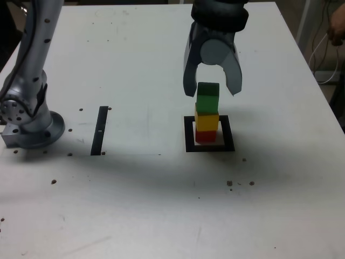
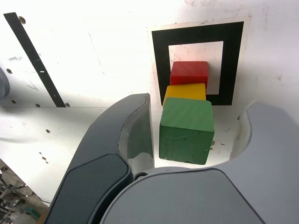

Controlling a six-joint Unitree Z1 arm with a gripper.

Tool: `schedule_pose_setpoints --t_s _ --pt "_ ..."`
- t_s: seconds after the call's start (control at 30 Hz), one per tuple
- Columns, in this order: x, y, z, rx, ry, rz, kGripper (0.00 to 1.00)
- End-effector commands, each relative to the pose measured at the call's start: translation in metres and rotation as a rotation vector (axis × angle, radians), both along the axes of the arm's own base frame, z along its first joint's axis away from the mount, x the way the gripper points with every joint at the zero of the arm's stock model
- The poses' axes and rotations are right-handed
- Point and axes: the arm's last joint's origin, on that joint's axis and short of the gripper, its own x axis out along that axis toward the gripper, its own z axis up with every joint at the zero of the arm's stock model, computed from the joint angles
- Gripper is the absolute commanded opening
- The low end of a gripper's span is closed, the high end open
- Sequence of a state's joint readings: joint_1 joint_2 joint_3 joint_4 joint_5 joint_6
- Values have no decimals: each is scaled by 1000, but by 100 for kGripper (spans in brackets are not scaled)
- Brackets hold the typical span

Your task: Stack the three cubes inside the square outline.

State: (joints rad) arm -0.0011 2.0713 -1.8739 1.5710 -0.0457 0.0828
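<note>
Three cubes stand stacked inside the square outline (image 1: 188, 135) (image 2: 161, 60): red (image 1: 205, 135) (image 2: 189, 73) at the bottom, yellow (image 1: 207, 120) (image 2: 184, 91) in the middle, green (image 1: 207, 96) (image 2: 186, 128) on top. My gripper (image 1: 212, 90) (image 2: 198, 108) hangs over the tower, open, with one finger on each side of the green cube's upper part. The exterior view shows a gap between the cube and each finger. In the wrist view the stack leans slightly, each cube a bit offset from the one below.
A thin black strip (image 1: 99, 129) (image 2: 35, 60) lies on the white table toward the exterior view's left. The arm's silver base (image 1: 29, 116) stands at the far left. A person's hand (image 1: 337, 27) shows beyond the table's right edge. Small dark specks dot the surface.
</note>
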Motion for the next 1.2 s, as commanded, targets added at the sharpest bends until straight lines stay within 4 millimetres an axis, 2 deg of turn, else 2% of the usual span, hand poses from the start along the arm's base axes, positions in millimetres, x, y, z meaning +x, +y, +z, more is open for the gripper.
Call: schedule_pose_setpoints --t_s 0.0,0.13,0.33,0.6,0.73,1.17 --pt "-4 -1 5 4 -5 -3 100" --pt "-16 0 15 16 -22 1 100" --pt "-44 3 27 41 -32 10 100" --pt "-91 14 28 99 -31 30 100" --pt "-114 16 20 135 -1 33 100" --pt "-186 13 -30 128 74 121 100"
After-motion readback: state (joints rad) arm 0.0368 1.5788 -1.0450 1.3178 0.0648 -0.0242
